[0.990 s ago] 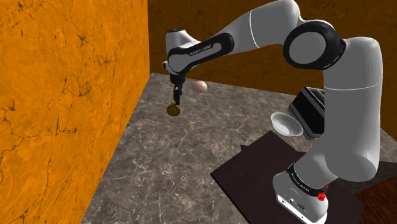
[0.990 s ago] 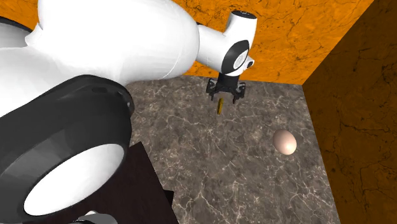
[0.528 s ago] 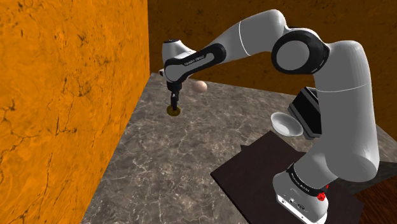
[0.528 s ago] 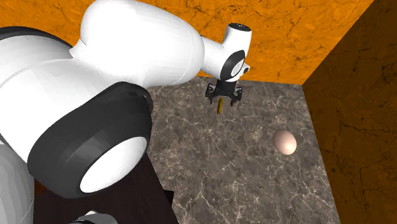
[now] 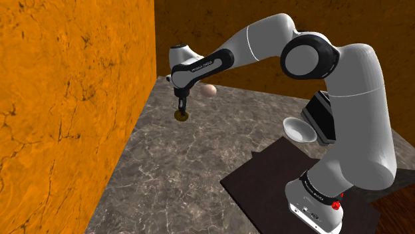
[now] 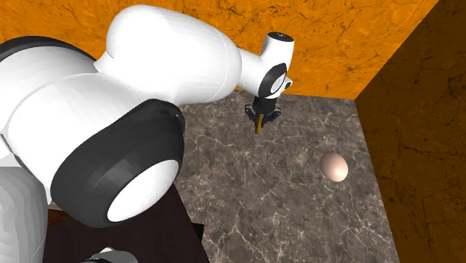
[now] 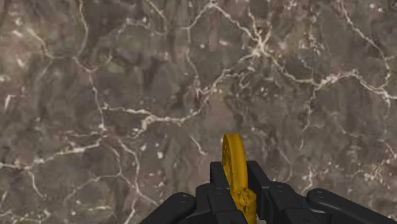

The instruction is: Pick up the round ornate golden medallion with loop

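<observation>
The golden medallion (image 7: 233,159) stands edge-on between my two black fingers, which clasp it from both sides. My gripper (image 7: 236,184) is shut on it, pointing straight down at the dark marble tabletop (image 7: 127,95). In the shoulder view the gripper (image 5: 181,108) sits low over the table near the orange wall, with the medallion (image 5: 180,116) at its tip, right at the surface. From the second exterior view the medallion (image 6: 258,124) shows as a thin gold sliver under the gripper (image 6: 261,117).
A pale egg-shaped object (image 5: 209,90) (image 6: 334,166) lies on the marble near the brown back wall. The orange wall (image 5: 66,100) rises close beside the gripper. A white bowl (image 5: 297,129) and black box (image 5: 324,114) sit by the dark mat (image 5: 266,186) near the stand.
The gripper came down over the upright medallion, and its fingers, wide apart before, have closed onto it. The medallion has stayed in place.
</observation>
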